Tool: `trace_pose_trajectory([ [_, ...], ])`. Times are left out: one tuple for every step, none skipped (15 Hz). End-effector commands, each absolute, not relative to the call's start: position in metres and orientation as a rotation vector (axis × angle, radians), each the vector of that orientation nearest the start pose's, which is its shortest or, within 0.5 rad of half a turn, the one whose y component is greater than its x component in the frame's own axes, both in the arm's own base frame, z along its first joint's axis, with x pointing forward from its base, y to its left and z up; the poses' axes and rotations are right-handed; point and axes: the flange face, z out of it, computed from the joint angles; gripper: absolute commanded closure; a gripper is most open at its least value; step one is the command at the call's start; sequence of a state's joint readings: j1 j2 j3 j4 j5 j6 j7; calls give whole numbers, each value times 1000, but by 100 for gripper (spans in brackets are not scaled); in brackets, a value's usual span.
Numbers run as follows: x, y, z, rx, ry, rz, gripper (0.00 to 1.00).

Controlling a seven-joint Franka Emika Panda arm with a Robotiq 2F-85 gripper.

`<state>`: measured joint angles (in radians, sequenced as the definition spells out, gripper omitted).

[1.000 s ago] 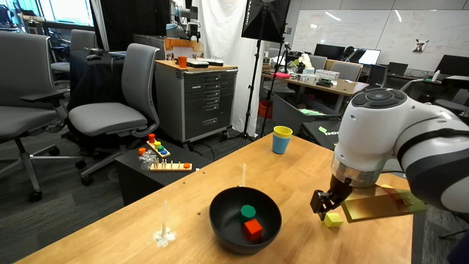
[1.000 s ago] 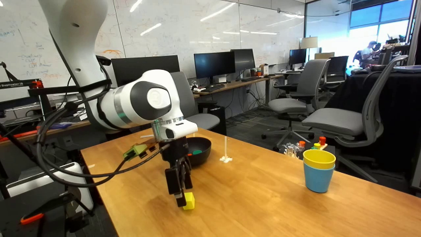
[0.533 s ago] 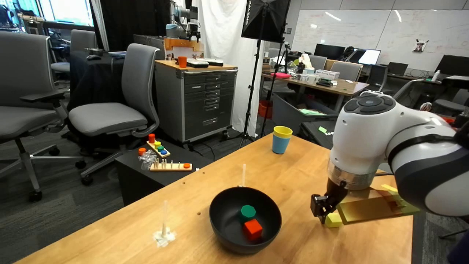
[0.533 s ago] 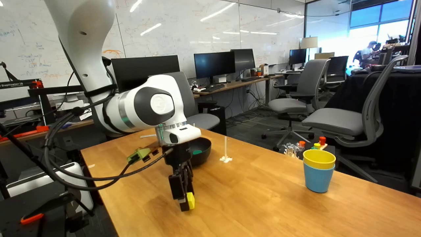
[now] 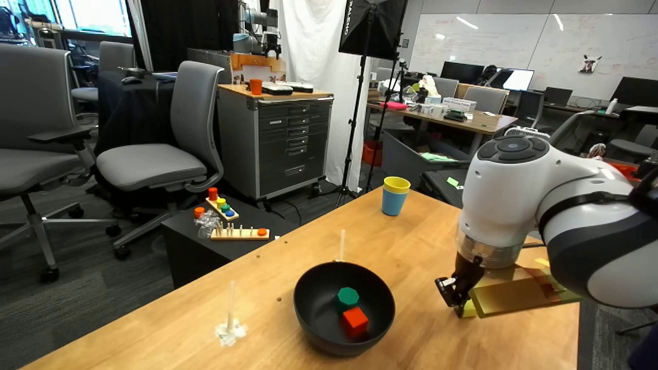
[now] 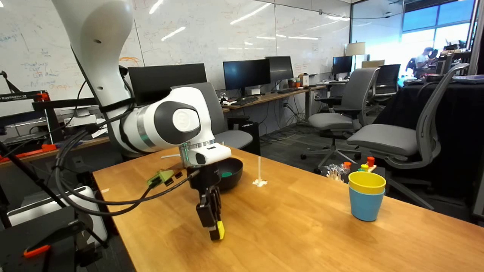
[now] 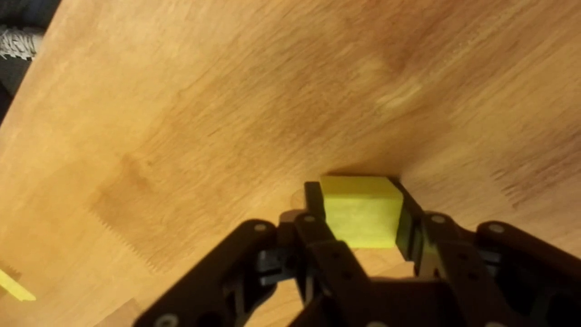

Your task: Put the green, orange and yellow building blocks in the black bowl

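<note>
A smooth yellow cup (image 6: 366, 183) sits nested in a light-blue cup (image 6: 365, 207) near the edge of the wooden counter (image 5: 421, 246), well apart from my grasp. One thin pale rod (image 5: 342, 245) stands upright just behind the deep, round black bowl (image 5: 314, 298); another pale rod (image 5: 231, 303), whitish patches at its foot, stands well to the side. In an exterior view a flat olive-gold panel (image 5: 522, 298) blocks part of my sight of the yellow cube-like block (image 7: 363, 220); in an exterior view the white-and-grey arm (image 6: 153, 121) covers part of the bowl.

Count: three blocks, one bowl, two cups, two rods. My black fingers (image 7: 314, 199) pinch the yellow block, one against each of two opposite sides; whether its underside touches the counter I cannot tell. The dark green block (image 5: 348, 298) and the red-orange cube (image 5: 355, 321) lie inside the bowl, close together.

Blocks plain-faced, sharp-edged, the green one six-sided in outline. Bowl smooth, dark inside. Counter top streaked with brown grain.
</note>
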<state>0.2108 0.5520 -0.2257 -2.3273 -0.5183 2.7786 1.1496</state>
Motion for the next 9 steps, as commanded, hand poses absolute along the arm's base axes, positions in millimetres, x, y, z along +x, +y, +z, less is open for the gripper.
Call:
trace_pose_trajectory([
  [495,5,104,-3262,1059,-114,86],
  [495,5,107,-3263,1055,-120,86],
  [495,6,111,-3265,1053,-123,86],
  [497,7,118,-3264,1047,-141,86],
  [498,9,127,-3257,1045,-147,86],
  [500,12,135,-3247,1038,-161,86],
  [503,16,146,-3235,1031,-187,86],
  [505,21,155,-3223,1022,-202,86],
  [508,28,166,-3210,1008,-232,86],
])
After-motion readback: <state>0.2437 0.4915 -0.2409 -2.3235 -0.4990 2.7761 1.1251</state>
